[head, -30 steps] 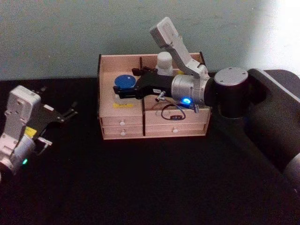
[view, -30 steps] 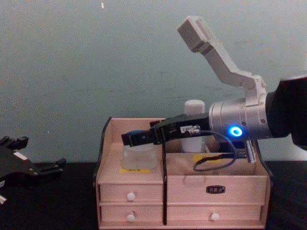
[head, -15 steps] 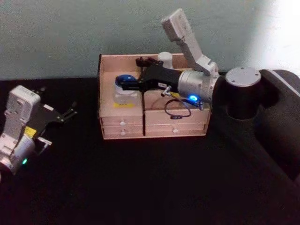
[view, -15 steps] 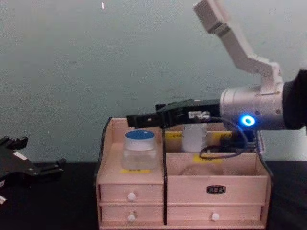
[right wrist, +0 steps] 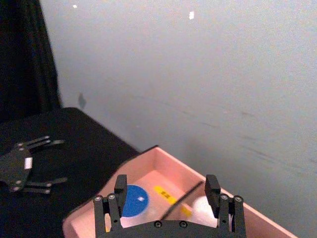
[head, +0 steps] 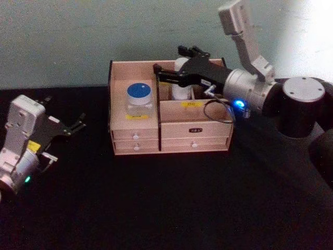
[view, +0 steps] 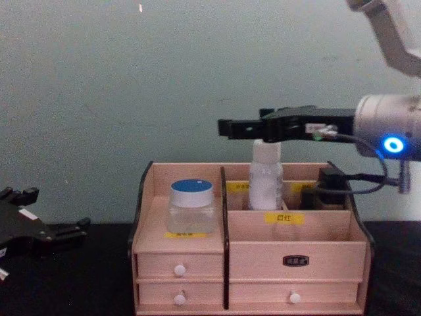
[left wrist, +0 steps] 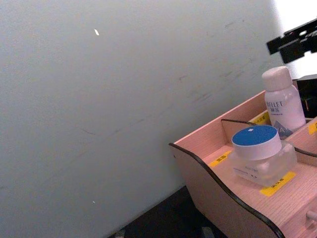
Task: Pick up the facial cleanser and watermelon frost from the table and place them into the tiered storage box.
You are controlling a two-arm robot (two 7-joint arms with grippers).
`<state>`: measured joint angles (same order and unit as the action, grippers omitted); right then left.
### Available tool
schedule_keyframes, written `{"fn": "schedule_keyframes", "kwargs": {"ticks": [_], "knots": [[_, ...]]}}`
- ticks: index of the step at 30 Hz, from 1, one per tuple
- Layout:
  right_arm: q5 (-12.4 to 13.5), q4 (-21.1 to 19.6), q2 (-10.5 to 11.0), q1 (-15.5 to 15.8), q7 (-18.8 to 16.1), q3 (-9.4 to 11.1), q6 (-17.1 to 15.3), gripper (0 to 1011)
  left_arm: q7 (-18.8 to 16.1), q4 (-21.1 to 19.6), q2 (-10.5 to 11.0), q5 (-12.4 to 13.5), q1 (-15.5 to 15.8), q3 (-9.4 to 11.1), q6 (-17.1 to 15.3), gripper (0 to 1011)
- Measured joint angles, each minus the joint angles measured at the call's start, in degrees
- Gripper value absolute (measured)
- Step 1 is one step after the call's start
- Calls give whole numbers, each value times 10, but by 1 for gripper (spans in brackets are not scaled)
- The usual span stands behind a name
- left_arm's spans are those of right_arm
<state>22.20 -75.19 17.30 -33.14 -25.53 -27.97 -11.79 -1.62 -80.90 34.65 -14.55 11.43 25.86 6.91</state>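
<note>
From the head view, the tiered storage box (head: 170, 108) sits on the black table (head: 156, 208) against the wall. The watermelon frost (head: 139, 98) stands in its left compartment, the facial cleanser (head: 180, 91) in a rear compartment right of the divider. The right gripper (head: 166, 74) hangs above the box, fingers spread and empty, near the cleanser's cap. The left gripper (head: 73, 126) rests well apart at the table's left, with open tabletop between it and the box.

Across the chest view, the right gripper (view: 227, 127) is level above the box's (view: 250, 257) rim, clear of the blue-lidded jar (view: 191, 206).

At the left wrist, jar (left wrist: 260, 153) and bottle (left wrist: 283, 102) stand apart behind the dark curved edge.

At the right wrist, wide fingertips (right wrist: 120, 184) frame the blue lid (right wrist: 133, 200).
</note>
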Motion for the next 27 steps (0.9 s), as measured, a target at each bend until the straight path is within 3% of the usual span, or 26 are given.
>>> {"fn": "schedule_keyframes", "kwargs": {"ticks": [11, 18, 20, 27], "knots": [[-4, -63, 32, 61, 59, 46, 1, 1002, 0, 0, 0, 0, 0, 0, 0, 1001], [-17, -120, 54, 128, 100, 86, 5, 1002, 0, 0, 0, 0, 0, 0, 0, 1001], [-19, -124, 56, 134, 104, 89, 5, 1003, 0, 0, 0, 0, 0, 0, 0, 1001], [-40, -152, 66, 202, 147, 116, 7, 1002, 0, 0, 0, 0, 0, 0, 0, 1001]]}}
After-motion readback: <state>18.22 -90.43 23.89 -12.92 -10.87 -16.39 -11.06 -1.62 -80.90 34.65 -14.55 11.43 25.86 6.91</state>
